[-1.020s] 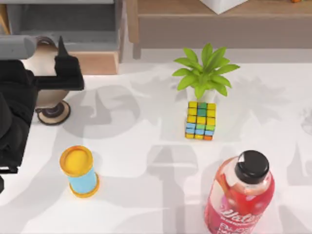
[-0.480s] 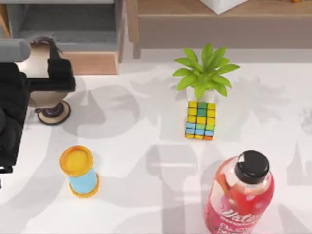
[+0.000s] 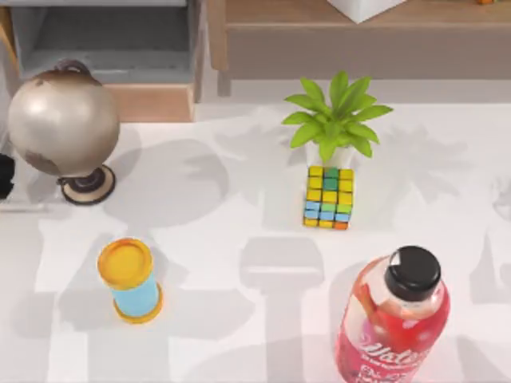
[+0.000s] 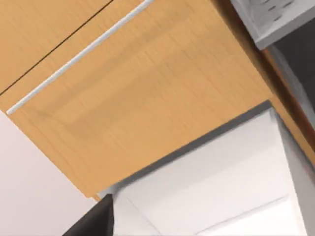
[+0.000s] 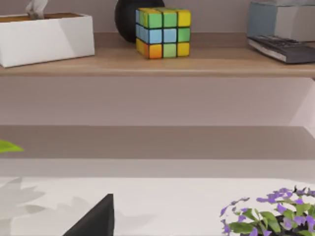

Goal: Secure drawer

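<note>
Drawer point(image 3: 104, 48) at table's far left, behind globe point(image 3: 64, 120), sits open, grey floor exposed. Closing step not done, by my reading. Left arm's gripper point(image 3: 5, 175) at left edge, jaw state untellable. Next: press tan front panel point(image 3: 152, 102) inward.

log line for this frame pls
task: secure drawer | drawer: open, top-left, behind globe | left arm: at table's left edge | right arm: parked

Drawer point(image 3: 120, 60) open, top-left, tan front, grey inside.
</note>
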